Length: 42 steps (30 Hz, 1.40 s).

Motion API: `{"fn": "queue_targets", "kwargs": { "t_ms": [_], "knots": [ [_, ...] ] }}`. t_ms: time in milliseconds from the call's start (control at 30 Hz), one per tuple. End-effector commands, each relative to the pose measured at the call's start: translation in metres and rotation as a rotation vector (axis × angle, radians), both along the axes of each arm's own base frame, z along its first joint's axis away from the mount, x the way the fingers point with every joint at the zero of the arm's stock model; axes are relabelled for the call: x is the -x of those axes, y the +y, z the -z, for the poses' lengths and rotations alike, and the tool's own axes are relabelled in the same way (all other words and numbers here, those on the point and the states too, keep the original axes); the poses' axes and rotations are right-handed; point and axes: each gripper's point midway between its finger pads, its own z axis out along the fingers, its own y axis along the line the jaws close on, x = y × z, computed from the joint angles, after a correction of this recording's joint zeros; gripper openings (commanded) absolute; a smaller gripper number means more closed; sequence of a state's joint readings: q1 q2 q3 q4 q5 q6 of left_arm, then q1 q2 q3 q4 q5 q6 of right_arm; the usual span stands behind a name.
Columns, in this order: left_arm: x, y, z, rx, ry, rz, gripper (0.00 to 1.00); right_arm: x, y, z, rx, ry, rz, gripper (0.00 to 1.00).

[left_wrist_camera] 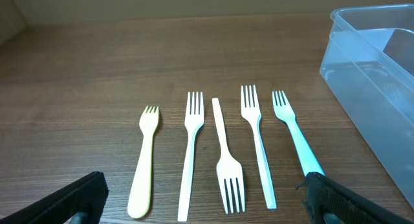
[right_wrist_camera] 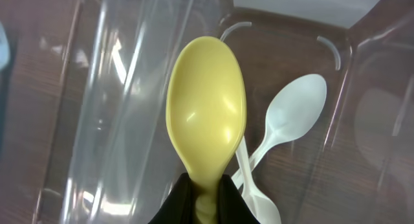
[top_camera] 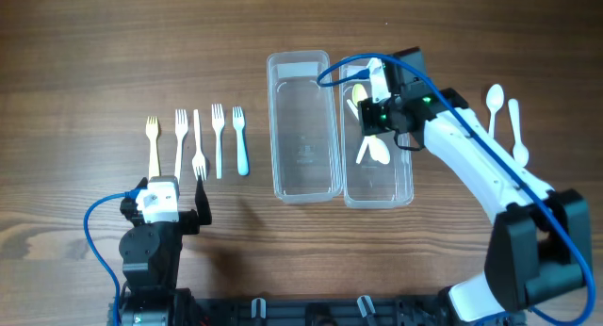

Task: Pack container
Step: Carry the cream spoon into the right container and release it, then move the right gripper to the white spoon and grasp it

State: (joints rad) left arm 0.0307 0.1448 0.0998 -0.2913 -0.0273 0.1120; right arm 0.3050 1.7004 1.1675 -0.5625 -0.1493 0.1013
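Observation:
Two clear plastic containers stand side by side mid-table, the left one [top_camera: 303,128] and the right one [top_camera: 400,187]. My right gripper [top_camera: 376,116] is shut on a yellow spoon [right_wrist_camera: 207,114] and holds it over the right container, above two white spoons [right_wrist_camera: 292,114] lying inside it. Several forks lie in a row at the left: a yellow one [top_camera: 153,142], white ones [top_camera: 181,138] and a light blue one [top_camera: 240,142]. My left gripper [left_wrist_camera: 207,201] is open and empty, just in front of the forks.
Two white spoons [top_camera: 506,119] lie on the table to the right of the containers. The left container's wall [left_wrist_camera: 369,101] shows at the right edge of the left wrist view.

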Motion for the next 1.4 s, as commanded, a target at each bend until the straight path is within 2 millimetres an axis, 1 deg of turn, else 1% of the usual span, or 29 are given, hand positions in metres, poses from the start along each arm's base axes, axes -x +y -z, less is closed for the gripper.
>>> {"fn": "queue_targets", "kwargs": {
  "t_ms": [0,133,167,233,300,333,400,467,500,600,667,800,833,867,1000,1100,1133,1233,1367],
  "knots": [
    [0.000,-0.004,0.004,-0.009,0.008,0.026,1.00,-0.002,0.001,-0.002,0.005,-0.012,0.002,0.40],
    [0.000,-0.004,0.004,-0.009,0.008,0.026,1.00,-0.003,0.001,-0.008,-0.001,-0.029,0.002,0.45],
    [0.000,-0.004,0.004,-0.009,0.008,0.026,1.00,-0.005,0.002,-0.013,-0.006,-0.045,0.002,0.47],
    [0.000,-0.004,0.004,-0.009,0.008,0.026,1.00,-0.006,0.000,-0.021,-0.004,-0.071,0.008,0.46],
    [0.000,-0.004,0.004,-0.009,0.008,0.025,1.00,-0.010,-0.010,-0.032,0.034,-0.113,0.040,0.44],
    [0.000,-0.004,0.004,-0.009,0.008,0.026,1.00,-0.012,-0.018,-0.038,0.061,-0.137,0.065,0.45],
    [0.000,-0.004,0.004,-0.009,0.008,0.026,1.00,-0.017,-0.042,-0.054,0.131,-0.195,0.136,0.49],
    [0.000,-0.004,0.004,-0.009,0.008,0.026,1.00,-0.020,-0.062,-0.067,0.172,-0.235,0.193,0.49],
    [0.000,-0.004,0.004,-0.009,0.008,0.025,1.00,-0.022,-0.074,-0.074,0.192,-0.256,0.229,0.49],
    [0.000,-0.004,0.004,-0.009,0.008,0.026,1.00,-0.025,-0.102,-0.081,0.219,-0.270,0.303,0.49],
    [0.000,-0.004,0.004,-0.009,0.008,0.026,1.00,-0.026,-0.119,-0.077,0.230,-0.253,0.341,0.49],
    [0.000,-0.004,0.004,-0.009,0.008,0.025,1.00,-0.027,-0.144,-0.071,0.275,-0.237,0.354,0.50],
    [0.000,-0.004,0.004,-0.009,0.008,0.026,1.00,-0.030,-0.156,-0.069,0.291,-0.238,0.377,0.50],
    [0.000,-0.004,0.004,-0.009,0.007,0.026,1.00,-0.033,-0.162,-0.067,0.298,-0.241,0.391,0.50],
    [0.000,-0.004,0.004,-0.009,0.008,0.026,1.00,-0.050,-0.178,-0.064,0.300,-0.282,0.428,0.49],
    [0.000,-0.004,0.004,-0.009,0.007,0.026,1.00,-0.068,-0.189,-0.056,0.302,-0.319,0.450,0.49],
    [0.000,-0.004,0.004,-0.009,0.007,0.026,1.00,-0.072,-0.192,-0.053,0.308,-0.321,0.447,0.49],
    [0.000,-0.004,0.004,-0.009,0.008,0.026,1.00,-0.077,-0.205,-0.034,0.329,-0.295,0.450,0.50],
    [0.000,-0.004,0.004,-0.009,0.007,0.026,1.00,-0.061,-0.220,0.004,0.340,-0.159,0.460,0.50]
  ]
}}
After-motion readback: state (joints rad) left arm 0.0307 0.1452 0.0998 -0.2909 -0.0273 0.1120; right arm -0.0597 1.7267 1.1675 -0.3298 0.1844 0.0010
